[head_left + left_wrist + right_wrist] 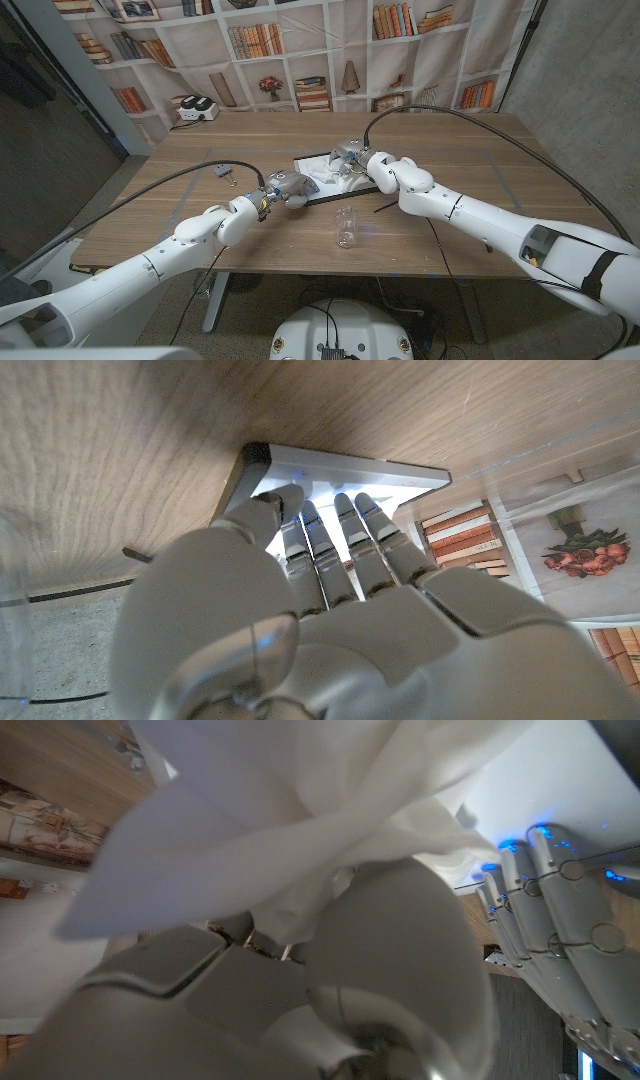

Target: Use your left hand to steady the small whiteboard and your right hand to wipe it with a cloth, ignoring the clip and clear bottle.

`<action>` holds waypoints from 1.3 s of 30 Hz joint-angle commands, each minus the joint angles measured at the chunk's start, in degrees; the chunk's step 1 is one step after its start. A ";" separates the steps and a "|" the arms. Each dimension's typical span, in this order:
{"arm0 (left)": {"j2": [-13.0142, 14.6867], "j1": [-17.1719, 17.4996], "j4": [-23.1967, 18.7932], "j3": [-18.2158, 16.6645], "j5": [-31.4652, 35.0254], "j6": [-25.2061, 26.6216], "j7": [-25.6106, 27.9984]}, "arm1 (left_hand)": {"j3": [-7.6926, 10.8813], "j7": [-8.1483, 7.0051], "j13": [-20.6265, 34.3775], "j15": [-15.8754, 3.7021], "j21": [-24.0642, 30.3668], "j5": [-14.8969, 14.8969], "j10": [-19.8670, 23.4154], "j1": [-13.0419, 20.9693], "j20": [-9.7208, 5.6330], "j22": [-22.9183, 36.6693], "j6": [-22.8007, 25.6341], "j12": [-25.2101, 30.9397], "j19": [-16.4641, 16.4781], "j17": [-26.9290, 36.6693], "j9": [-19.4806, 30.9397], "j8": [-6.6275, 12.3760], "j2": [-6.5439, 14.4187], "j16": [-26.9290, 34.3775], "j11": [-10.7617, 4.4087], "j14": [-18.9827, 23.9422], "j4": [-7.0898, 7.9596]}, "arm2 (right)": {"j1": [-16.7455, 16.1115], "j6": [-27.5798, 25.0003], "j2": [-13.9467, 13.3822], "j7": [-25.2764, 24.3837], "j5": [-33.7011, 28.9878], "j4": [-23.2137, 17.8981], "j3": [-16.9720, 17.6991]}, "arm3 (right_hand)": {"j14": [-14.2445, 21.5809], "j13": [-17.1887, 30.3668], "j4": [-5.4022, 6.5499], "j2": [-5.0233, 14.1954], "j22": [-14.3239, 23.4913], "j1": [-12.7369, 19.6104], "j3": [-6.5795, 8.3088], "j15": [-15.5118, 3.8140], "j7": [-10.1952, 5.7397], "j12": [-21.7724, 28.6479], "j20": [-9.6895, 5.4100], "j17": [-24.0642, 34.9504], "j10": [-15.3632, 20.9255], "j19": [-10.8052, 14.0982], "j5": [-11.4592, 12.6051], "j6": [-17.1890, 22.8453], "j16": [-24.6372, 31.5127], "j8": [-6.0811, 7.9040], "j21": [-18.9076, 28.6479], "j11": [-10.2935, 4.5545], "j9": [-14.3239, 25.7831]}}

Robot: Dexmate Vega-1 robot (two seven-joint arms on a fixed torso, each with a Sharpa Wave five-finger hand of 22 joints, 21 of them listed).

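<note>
The small white-faced, dark-framed whiteboard [322, 180] lies on the brown wooden table [470, 150] between the two hands, and both are on it. The left hand [288, 187] has its fingers [330, 550] laid side by side, tips pressed onto the board's near corner, holding nothing. The right hand [350, 160] sits on the board just past the left one, its fingers closed around a bunched white cloth [300, 810] that spills out ahead of the palm. To my eye the wiping is underway or about to be, and doing it well means keeping the left fingertips bearing straight down so the board cannot skate, while the right hand drags the cloth in flat strokes away from the pinned corner rather than toward it. The cloth is heavily bunched, so spreading it under the palm would cover more surface. The strokes should stop short of the board's raised dark frame, where the cloth could snag. The clear plastic bottle [345, 227] stands on the table on the robot's side of the right hand, near the board's front edge, so the forearm should not sweep back. A small grey clip [222, 171] lies well off beyond the left hand. Beyond the right hand, the table looks open.
</note>
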 commanded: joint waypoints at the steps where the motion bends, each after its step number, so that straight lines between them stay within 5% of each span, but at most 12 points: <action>1: -0.01 -0.08 0.21 0.20 -0.22 -0.17 -0.32 | 0.71 0.20 0.27 -5.69 -0.15 -0.07 -0.25 -0.53 -2.65 0.20 0.23 -0.01 -0.30 0.09 0.32 0.01 0.10 0.04 -0.15 -0.45 0.00 | -1.29 2.18 -0.71 1.11 -2.14 -2.79 -0.57 | 2.44 0.21 0.52 0.43 0.14 0.12 0.70 -5.36 0.15 0.19 -8.79 0.13 0.47 -0.27 0.30 0.47 0.12 -0.16 0.33 -0.16 0.05; 16: 0.59 0.25 -0.09 -0.23 -0.48 -1.01 0.06 | 1.35 0.18 0.27 -5.74 -0.22 -0.27 0.00 -0.79 -2.67 0.21 0.62 0.09 -0.23 0.07 0.32 -0.01 0.12 0.13 -0.28 -0.30 -0.13 | 2.81 -0.19 3.35 -1.10 -1.98 7.48 0.43 | 2.49 0.31 0.51 0.48 -0.10 -0.04 0.79 -5.36 0.13 0.11 -8.75 0.25 0.62 -0.33 0.29 0.56 0.04 -0.17 0.56 -0.20 0.05; 27: 1.08 0.64 -0.39 -0.75 -0.63 -1.33 0.27 | 1.80 0.19 0.27 -5.85 -0.28 -0.39 0.05 -0.98 -2.65 0.21 0.84 0.09 -0.22 0.06 0.32 -0.04 0.11 0.14 -0.40 -0.26 -0.20 | 4.53 -6.02 3.80 -3.08 -1.49 12.20 0.10 | 2.65 0.41 0.49 0.51 -0.27 -0.13 0.86 -5.36 0.02 0.11 -8.78 0.36 0.84 -0.37 0.28 0.89 0.03 -0.05 0.79 -0.22 0.08; 39: 0.80 0.14 0.61 -0.75 -1.32 -2.92 0.28 | 2.28 0.23 0.27 -5.87 -0.31 -0.53 0.05 -1.24 -2.71 0.22 0.86 0.07 -0.15 0.05 0.32 -0.16 0.10 0.16 -0.45 -0.17 -0.23 | 8.24 -12.91 6.50 -5.63 -0.37 21.70 -1.70 | 3.12 0.61 0.38 0.50 -0.43 -0.16 0.94 -5.36 -0.03 0.19 -8.86 0.58 1.34 -0.26 0.26 1.12 0.16 -0.01 1.28 -0.25 0.05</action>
